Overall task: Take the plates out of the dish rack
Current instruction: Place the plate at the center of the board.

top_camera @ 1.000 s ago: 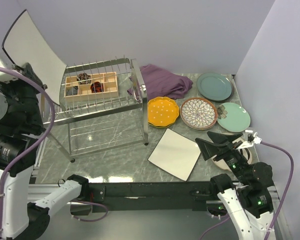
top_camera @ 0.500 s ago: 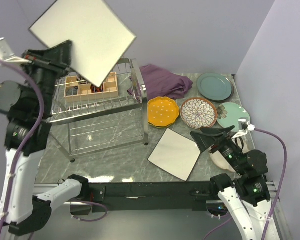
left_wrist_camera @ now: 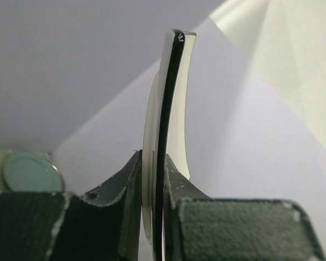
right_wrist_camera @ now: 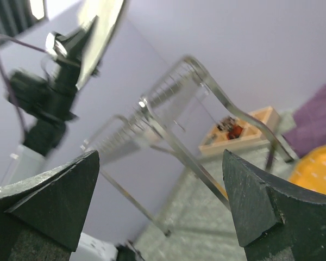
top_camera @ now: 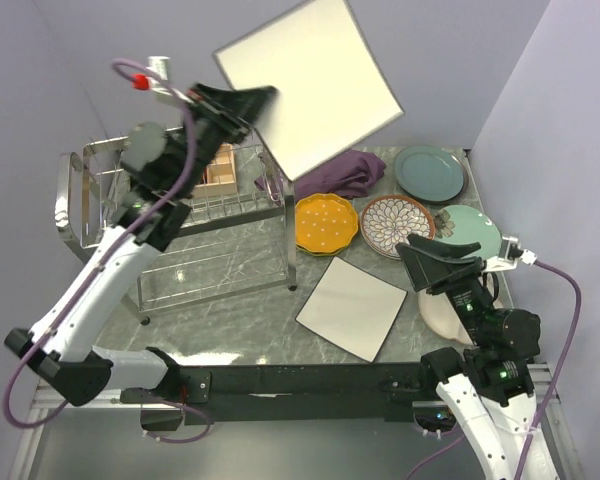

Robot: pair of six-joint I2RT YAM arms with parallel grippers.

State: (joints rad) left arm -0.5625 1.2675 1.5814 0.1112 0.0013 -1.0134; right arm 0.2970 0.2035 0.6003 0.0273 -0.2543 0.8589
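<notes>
Left claw (top_camera: 255, 105): clamped on white square plate (top_camera: 312, 80), up high
Probable landing spot: up-right of the table plate
Right claw (top_camera: 440, 252): wide open, empty

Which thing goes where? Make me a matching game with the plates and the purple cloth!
1. midair white square plate
2. other white square plate
3. orange dotted plate
4. purple cloth

A. flat on the table, in front
B. beyond the orange dotted plate
C. pinched in the left tool
D. left of the brown-patterned plate

Pairs: 1-C, 2-A, 3-D, 4-B
</notes>
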